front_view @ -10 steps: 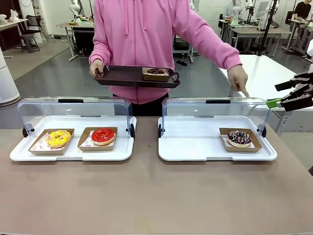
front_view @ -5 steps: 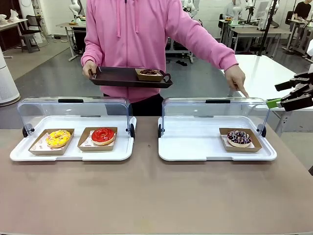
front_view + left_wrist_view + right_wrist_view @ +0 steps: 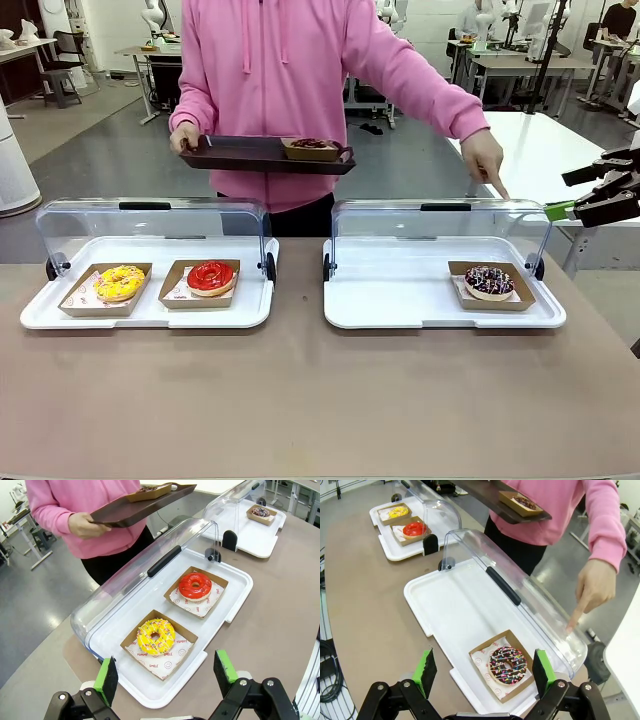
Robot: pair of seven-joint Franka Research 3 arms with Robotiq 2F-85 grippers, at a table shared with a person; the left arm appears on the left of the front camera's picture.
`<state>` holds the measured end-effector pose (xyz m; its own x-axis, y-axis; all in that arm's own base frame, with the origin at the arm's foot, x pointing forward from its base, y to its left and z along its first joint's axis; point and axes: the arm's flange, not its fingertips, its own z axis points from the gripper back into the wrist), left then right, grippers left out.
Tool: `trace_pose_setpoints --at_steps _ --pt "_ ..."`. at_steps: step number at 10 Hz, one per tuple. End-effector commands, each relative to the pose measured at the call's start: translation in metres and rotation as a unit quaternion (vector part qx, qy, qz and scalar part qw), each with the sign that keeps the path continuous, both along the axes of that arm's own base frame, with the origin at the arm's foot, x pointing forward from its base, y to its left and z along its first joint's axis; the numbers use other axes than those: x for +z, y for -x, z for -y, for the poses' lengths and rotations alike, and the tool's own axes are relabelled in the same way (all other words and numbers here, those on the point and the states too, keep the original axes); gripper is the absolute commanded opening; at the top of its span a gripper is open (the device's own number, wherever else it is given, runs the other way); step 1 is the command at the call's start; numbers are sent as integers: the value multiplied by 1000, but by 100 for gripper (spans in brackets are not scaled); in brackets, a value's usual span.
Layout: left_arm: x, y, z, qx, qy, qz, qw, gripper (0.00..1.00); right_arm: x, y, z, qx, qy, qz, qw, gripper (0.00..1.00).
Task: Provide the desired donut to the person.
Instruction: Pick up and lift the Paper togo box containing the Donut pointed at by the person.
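Two robot hands hang spread and empty: the left hand (image 3: 165, 676) near the yellow donut (image 3: 155, 636), the right hand (image 3: 483, 672) near the chocolate sprinkled donut (image 3: 489, 282), which sits in its carton (image 3: 522, 299) on the right tray (image 3: 400, 300) on the desk (image 3: 320, 400). The person (image 3: 290, 90) points a finger (image 3: 499, 188) at that tray's lid (image 3: 400, 222).

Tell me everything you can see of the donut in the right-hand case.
The chocolate donut is a ring with dark icing and coloured sprinkles. It lies flat in an open brown cardboard tray lined with printed paper, near the right end of the white display tray, whose clear lid stands open behind it. Nothing grips it; the person's hand points at the lid above it.
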<state>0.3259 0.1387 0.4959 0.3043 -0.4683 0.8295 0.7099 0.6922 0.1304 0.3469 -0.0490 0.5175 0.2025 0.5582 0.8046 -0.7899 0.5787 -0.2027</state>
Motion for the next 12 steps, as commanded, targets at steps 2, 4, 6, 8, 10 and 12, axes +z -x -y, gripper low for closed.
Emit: trace_pose_setpoints --at_steps 2,4,6,8,10,12 --pt "-1 0 -2 -6 2 4 1000 100 -1 1 1 1 -1 -4 1000 100" --pt "-1 0 -2 -6 2 4 1000 100 -1 1 1 1 -1 -4 1000 100" --pt "-1 0 -2 -6 2 4 1000 100 15 3 -7 44 68 -14 997 100" --pt "-1 0 -2 -6 2 4 1000 100 19 -22 -37 43 255 -124 958 100" --pt "-1 0 -2 -6 2 4 1000 100 -17 -61 -62 83 339 -172 921 100" --pt "-1 0 -2 -6 2 4 1000 100 -70 -92 -69 110 367 -175 907 100"
